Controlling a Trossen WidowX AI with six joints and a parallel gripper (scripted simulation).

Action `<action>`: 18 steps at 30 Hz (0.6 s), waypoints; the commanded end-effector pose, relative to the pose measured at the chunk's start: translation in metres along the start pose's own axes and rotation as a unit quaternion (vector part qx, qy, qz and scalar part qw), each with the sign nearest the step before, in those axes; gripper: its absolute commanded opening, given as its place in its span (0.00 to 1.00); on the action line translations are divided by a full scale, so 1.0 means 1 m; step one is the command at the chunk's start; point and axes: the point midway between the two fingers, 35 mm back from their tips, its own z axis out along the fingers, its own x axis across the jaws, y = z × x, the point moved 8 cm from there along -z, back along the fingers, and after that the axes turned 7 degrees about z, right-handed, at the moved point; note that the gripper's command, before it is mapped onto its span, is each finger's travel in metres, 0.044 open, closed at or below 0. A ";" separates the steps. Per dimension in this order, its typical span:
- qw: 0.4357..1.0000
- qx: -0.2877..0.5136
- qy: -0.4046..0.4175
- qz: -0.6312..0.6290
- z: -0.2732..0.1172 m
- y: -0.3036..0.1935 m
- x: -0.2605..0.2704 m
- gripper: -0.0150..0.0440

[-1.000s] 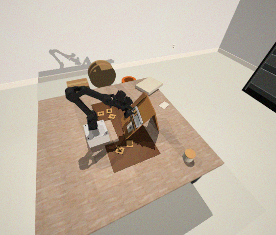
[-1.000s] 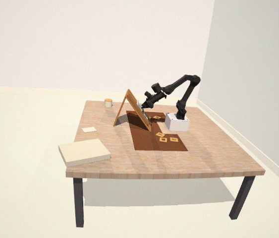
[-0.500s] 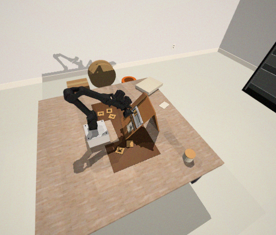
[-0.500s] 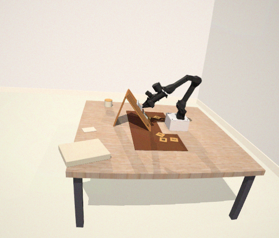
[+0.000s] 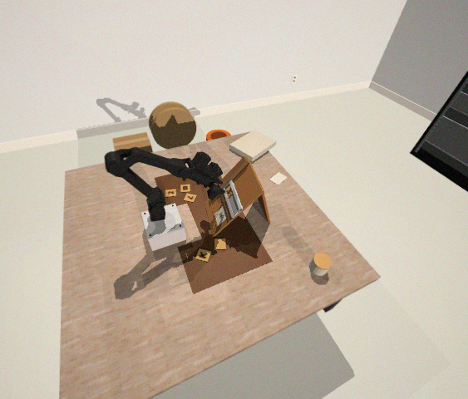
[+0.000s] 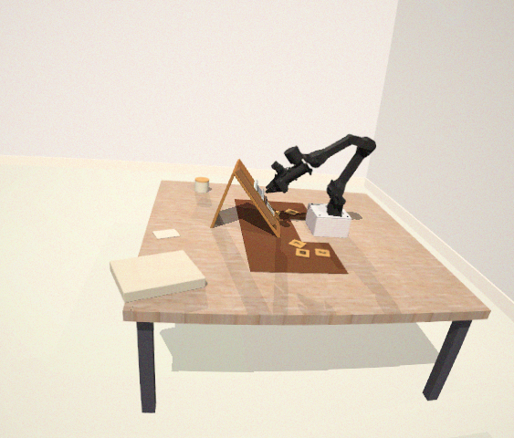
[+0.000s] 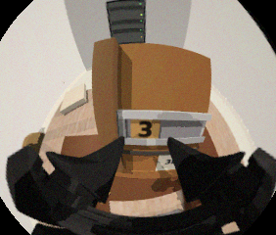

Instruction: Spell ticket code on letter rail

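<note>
A brown slanted board (image 5: 248, 182) (image 6: 246, 184) (image 7: 167, 78) stands on a dark mat (image 5: 225, 274) (image 6: 271, 259). Its grey letter rail (image 5: 233, 199) (image 7: 171, 117) holds a tile marked 3 (image 7: 145, 129). My gripper (image 5: 217, 188) (image 6: 268, 190) (image 7: 146, 140) is open, just in front of the rail, with the fingers apart on either side below the 3 tile and nothing between them. A pale ticket (image 7: 167, 164) (image 5: 219, 215) sits on the board below the rail. Loose letter tiles lie on the mat: three (image 5: 185, 187) (image 6: 302, 253) on one side of the arm base, two (image 5: 202, 254) (image 5: 220, 243) on the other.
The white arm base (image 5: 164, 229) (image 6: 328, 222) stands beside the mat. A cream flat box (image 5: 253, 145) (image 6: 156, 275) lies at a table corner, a small white card (image 5: 278, 178) (image 6: 165, 233) near it. A lidded jar (image 5: 320, 263) (image 6: 202, 184) stands near the table edge.
</note>
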 end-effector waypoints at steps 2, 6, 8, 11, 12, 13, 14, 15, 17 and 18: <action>1.000 0.000 0.000 0.000 0.000 0.000 0.000 0.67; 1.000 0.000 0.000 0.000 0.000 0.000 0.000 0.49; 1.000 0.000 0.000 0.000 0.000 0.000 0.000 0.40; 1.000 0.000 0.000 0.000 0.000 0.000 0.000 0.26; 1.000 0.000 0.000 0.000 0.000 0.000 0.000 0.25; 1.000 0.000 0.000 0.000 0.000 0.000 0.000 0.25; 1.000 0.000 0.000 0.000 0.000 0.000 0.000 0.25; 1.000 0.000 0.000 0.000 0.000 0.000 0.000 0.25; 1.000 0.000 0.000 0.000 0.000 0.000 0.000 0.25; 1.000 0.000 0.000 0.000 0.000 0.000 0.000 0.25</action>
